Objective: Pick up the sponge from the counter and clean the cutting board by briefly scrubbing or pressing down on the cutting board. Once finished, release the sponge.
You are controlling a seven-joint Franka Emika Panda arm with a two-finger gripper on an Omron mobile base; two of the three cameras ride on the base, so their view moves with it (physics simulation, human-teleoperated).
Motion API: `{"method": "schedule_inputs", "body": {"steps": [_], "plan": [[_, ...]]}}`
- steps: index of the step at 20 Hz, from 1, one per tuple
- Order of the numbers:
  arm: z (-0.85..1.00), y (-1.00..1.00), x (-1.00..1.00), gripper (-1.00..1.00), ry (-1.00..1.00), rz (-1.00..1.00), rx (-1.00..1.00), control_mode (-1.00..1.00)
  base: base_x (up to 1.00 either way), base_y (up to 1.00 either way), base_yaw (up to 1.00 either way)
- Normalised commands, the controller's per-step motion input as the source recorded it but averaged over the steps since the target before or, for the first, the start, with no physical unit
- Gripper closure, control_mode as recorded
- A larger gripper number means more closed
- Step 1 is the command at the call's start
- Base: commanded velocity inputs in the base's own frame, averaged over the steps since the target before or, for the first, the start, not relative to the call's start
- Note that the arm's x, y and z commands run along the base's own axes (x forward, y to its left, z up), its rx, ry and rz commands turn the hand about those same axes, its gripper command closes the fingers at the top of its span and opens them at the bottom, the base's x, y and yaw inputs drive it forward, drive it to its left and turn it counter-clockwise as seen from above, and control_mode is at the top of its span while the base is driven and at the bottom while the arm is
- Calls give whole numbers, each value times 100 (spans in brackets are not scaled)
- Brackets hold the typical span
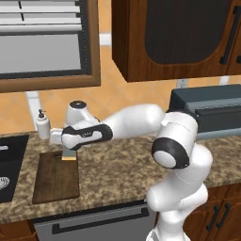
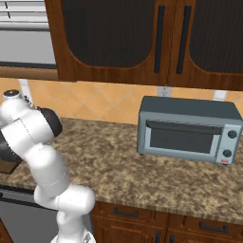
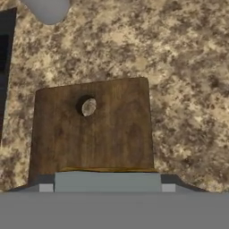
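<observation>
Gripper (image 1: pixel 69 155) holding the sponge (image 1: pixel 69 157) over the far end of the cutting board (image 1: pixel 56 178)

In the left base view the arm reaches left across the counter (image 1: pixel 122 169), its hand just above the board's back edge with a yellow sliver of sponge showing under it; the fingers appear closed on it, though they are largely hidden there. In the hand view the sponge (image 3: pixel 107 181) shows as a grey-blue block with a yellow edge between the finger tips, the board (image 3: pixel 94 129) and its small hole just beyond. A white soap dispenser (image 1: pixel 43 124) stands behind the board, the black sink (image 1: pixel 10 164) lies left of it, and a grey toaster oven (image 2: pixel 187 129) sits well to the right
</observation>
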Motion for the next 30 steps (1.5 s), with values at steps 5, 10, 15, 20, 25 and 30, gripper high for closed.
{"method": "schedule_inputs", "body": {"steps": [5,10,15,20,25,30], "plan": [[-11,93,34,100,9,-25,-6,-100,0,0,0],[-6,59,45,100,0,-19,-3,-100,0,0,0],[-10,26,12,100,1,-1,-9,-100,0,0,0],[-28,-2,31,100,9,8,-3,-100,0,0,0],[-45,-30,26,100,7,15,0,-100,0,0,0],[-58,-21,36,100,2,20,0,-100,0,0,0]]}}
